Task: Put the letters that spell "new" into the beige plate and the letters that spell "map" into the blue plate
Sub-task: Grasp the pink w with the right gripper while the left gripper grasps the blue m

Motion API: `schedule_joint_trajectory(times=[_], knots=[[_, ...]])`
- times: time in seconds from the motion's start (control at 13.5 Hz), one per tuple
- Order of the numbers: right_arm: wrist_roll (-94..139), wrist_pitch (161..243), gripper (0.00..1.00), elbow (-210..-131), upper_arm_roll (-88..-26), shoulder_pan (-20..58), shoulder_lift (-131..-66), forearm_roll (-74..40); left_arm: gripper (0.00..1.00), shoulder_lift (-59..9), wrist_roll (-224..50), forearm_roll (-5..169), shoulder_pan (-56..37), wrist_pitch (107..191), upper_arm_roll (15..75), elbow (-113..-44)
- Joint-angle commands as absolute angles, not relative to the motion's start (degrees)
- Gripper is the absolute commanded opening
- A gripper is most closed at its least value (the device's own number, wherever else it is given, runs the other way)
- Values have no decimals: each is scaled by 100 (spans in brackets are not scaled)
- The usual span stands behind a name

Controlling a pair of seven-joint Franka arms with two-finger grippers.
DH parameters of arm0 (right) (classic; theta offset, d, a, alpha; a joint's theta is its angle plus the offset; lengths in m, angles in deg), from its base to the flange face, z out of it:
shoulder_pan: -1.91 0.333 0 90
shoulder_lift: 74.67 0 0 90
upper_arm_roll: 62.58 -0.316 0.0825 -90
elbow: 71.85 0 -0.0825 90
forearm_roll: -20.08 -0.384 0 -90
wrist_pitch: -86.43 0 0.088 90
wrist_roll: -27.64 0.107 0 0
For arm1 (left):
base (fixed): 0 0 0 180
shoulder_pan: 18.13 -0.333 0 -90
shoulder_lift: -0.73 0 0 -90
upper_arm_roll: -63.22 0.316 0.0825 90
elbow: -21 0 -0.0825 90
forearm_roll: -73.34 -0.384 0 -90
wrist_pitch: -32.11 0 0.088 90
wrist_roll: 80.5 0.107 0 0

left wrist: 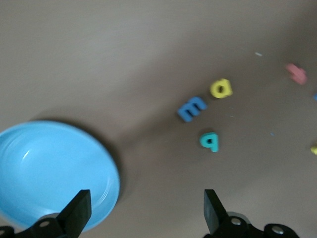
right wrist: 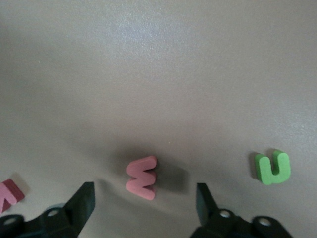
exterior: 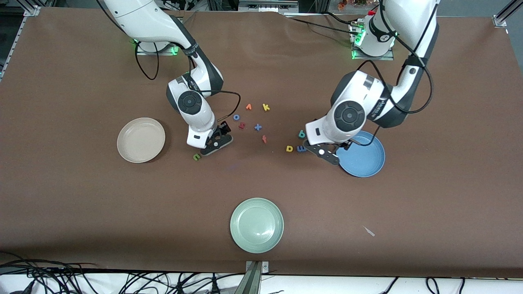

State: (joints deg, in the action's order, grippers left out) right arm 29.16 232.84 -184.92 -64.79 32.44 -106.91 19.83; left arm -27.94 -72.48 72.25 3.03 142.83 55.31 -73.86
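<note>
My right gripper (exterior: 217,143) is low over the table beside the beige plate (exterior: 141,139), open, with the pink w (right wrist: 142,177) lying flat between and just ahead of its fingers (right wrist: 84,203), untouched. The green n (exterior: 197,156) (right wrist: 272,167) lies close by. The orange f (exterior: 264,139) lies mid-table. My left gripper (exterior: 327,155) (left wrist: 146,213) hangs open and empty at the rim of the blue plate (exterior: 361,154) (left wrist: 49,168). The blue m (exterior: 301,148) (left wrist: 191,108), yellow a (exterior: 289,148) (left wrist: 221,88) and teal b (exterior: 302,133) (left wrist: 210,141) lie on the table beside it.
Loose letters lie mid-table: orange v (exterior: 248,107), yellow k (exterior: 266,107), blue o (exterior: 236,117), dark red h (exterior: 242,125), blue x (exterior: 258,127). A pale green plate (exterior: 256,225) sits nearest the front camera. All three plates hold nothing.
</note>
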Motion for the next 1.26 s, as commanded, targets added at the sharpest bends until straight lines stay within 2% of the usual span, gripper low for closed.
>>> schedule_joint_trajectory(times=[0.0,0.37,0.52,0.89,0.97,1.19], knots=[[2852,23531,84,-18532,-6469,3276,-10780,2052,100,-3169,-6120,7414,288,14837,5469,-7278],[2817,23584,65,-18514,-6469,3320,-10824,2052,100,-3643,-4606,7265,708,15646,5460,-7366],[2773,23610,45,-18514,-6469,3355,-10833,2060,100,-3933,-4394,7010,832,16103,5460,-7383],[2651,23584,3,-18462,-6460,3338,-10816,2060,99,-3996,-3886,6596,771,16087,5460,-7392],[2520,23480,0,-18374,-6434,3303,-10755,2052,98,-4005,-3832,6596,762,16096,5460,-7392],[2378,22453,0,-18180,-6215,3022,-10325,2034,92,-4031,-3823,6587,798,16149,5469,-7427]])
